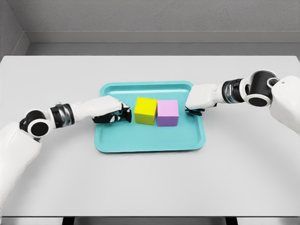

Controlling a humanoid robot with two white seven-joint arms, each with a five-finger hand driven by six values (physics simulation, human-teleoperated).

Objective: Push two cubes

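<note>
A yellow cube (145, 110) and a purple cube (168, 113) stand side by side, touching, in the middle of a teal tray (149, 139). My left hand (121, 114) lies over the tray's left part with its dark fingers curled, a small gap from the yellow cube's left face. Over the tray's right rim sits my right hand (193, 110), fingers curled under the palm, a short way right of the purple cube. Neither hand holds anything.
The tray rests on a white table (150, 183) that runs out to both sides. A grey wall rises behind the table's far edge. Both white arms stretch in low over the tabletop.
</note>
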